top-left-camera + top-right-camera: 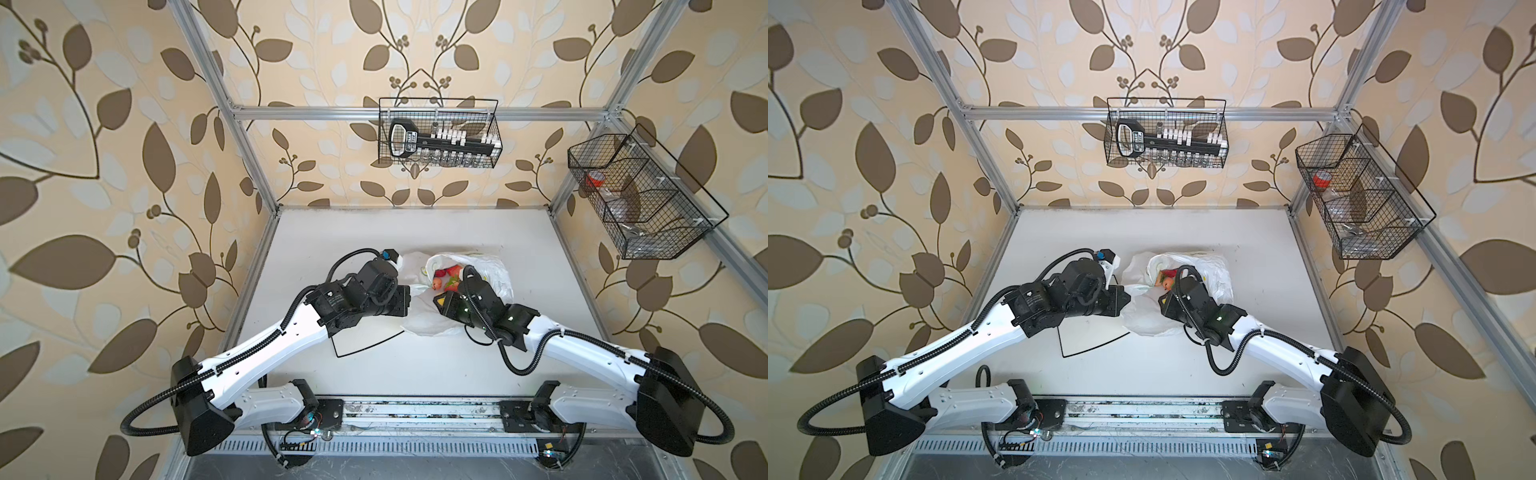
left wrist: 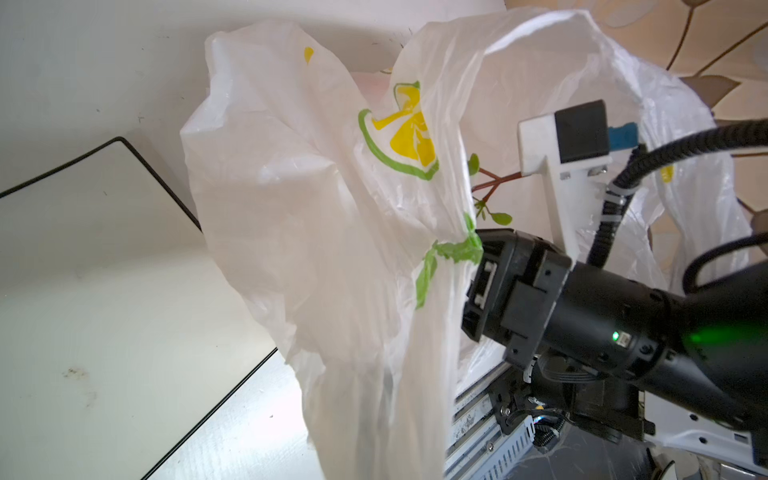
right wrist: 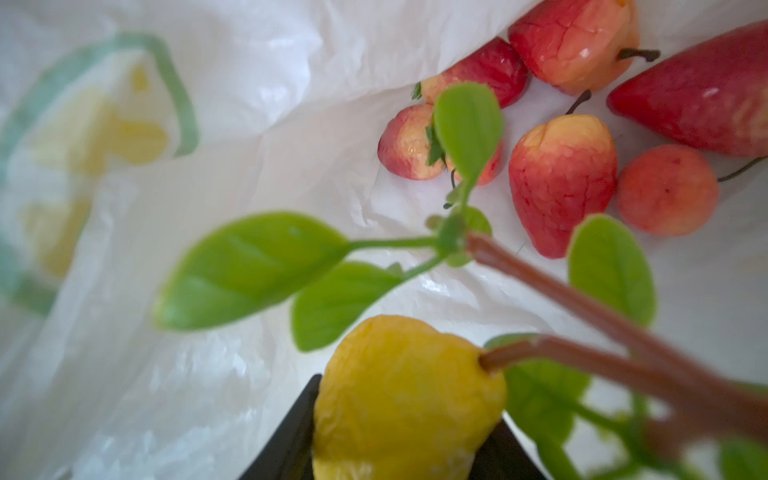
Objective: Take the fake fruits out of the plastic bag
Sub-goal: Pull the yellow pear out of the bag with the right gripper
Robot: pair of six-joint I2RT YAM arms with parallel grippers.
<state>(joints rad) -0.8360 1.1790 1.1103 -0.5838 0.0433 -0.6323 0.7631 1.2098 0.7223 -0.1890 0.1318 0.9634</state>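
While the plastic bag (image 1: 422, 322) sits mid-table with its mouth gaping upward, the fake fruits (image 1: 448, 277) lie inside it, visible in both top views. In the right wrist view we see the yellow pear (image 3: 399, 374) up close with its leafy stem (image 3: 249, 266). Beyond it, red strawberries (image 3: 561, 183) and a round orange-pink fruit (image 3: 667, 191) lie loose on the bag's inner film.

The right gripper (image 3: 409, 405) is inside the bag mouth, jaws closed on the pear, 1 dark finger on each side. The left gripper (image 1: 409, 293) is fully closed on a bunched edge at the bag's left side. The left wrist view shows the film pulled up in folds with the lemon-slice print showing. The left fingertips are hidden.

A square white plate (image 1: 365, 348) with a black rim lies under the left arm, 1 corner showing. Its rim runs up to the bag's near-left edge, and we can't tell whether they overlap.

The table (image 1: 374, 232) is flat white with a few specks. 3 sides carry beige wallpaper (image 1: 104, 187) with brown leaves, behind aluminium frame posts (image 1: 245, 137). 2 black wire baskets hang above the table: the back basket (image 1: 384, 120) and the right basket (image 1: 648, 245).

Bare tabletop shows behind the bag up to the back wall, to its right up to the frame, and between the plate and the base rail (image 1: 415, 411). The 2 wrists are near each other at the bag, not touching.
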